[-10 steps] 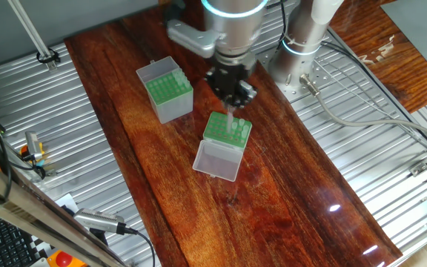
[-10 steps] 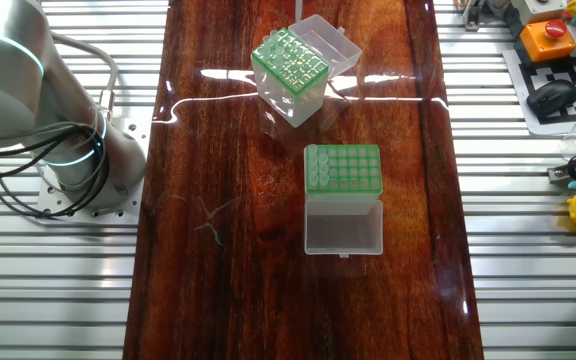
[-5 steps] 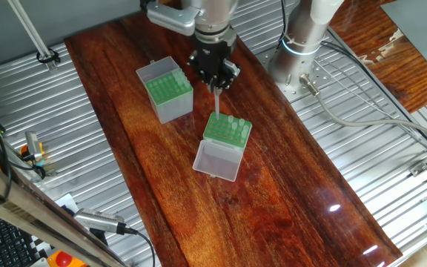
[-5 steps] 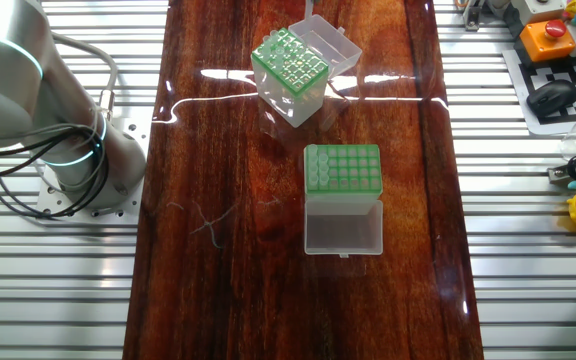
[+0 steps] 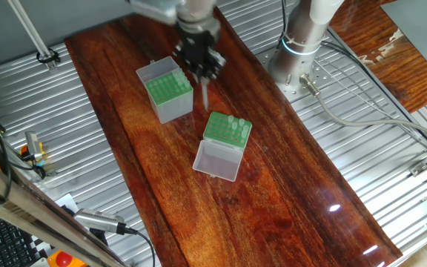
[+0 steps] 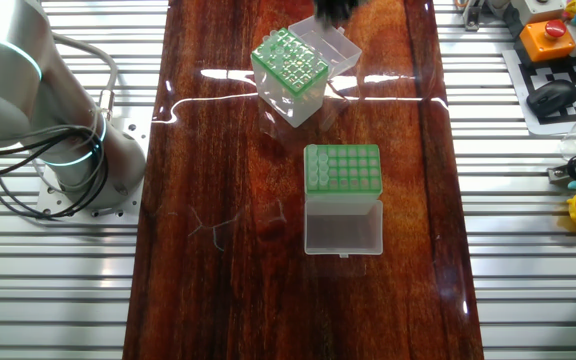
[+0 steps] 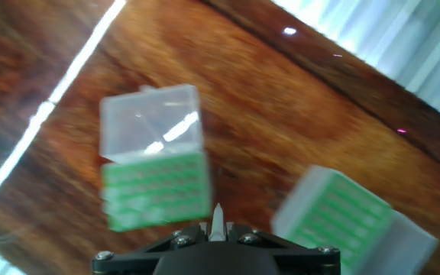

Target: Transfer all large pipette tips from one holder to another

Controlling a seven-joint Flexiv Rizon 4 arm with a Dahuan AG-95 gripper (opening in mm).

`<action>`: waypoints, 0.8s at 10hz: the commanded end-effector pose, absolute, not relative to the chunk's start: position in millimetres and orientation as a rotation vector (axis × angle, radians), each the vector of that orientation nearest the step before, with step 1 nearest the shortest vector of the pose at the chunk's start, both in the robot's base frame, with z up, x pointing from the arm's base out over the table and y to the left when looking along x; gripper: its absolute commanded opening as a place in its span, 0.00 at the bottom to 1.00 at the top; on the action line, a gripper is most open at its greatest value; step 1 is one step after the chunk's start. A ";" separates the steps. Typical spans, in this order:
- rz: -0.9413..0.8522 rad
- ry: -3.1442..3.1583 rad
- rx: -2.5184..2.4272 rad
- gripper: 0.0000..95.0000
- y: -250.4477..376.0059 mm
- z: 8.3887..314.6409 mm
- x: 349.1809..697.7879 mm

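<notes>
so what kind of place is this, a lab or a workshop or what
Most likely a robotics lab test bench. A robot arm base is bolted beside a wooden table, two pipette tip boxes sit on it, and an emergency stop button and mouse lie at the edge.

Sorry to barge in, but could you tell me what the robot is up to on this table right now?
It is moving large pipette tips between two green-topped racks. The gripper is shut on one pipette tip, hanging point down in the air between the clear-lidded holder and the greyer box. A few tips stand along one edge of the clear-lidded holder. The hand view is blurred by motion.
</notes>
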State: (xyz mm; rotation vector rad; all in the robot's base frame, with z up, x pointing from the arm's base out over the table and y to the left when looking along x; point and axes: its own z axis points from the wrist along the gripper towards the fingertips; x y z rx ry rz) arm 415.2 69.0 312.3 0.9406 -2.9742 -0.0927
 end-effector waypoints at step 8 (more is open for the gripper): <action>-0.052 -2.971 0.948 0.00 -12.3 317.1 434.8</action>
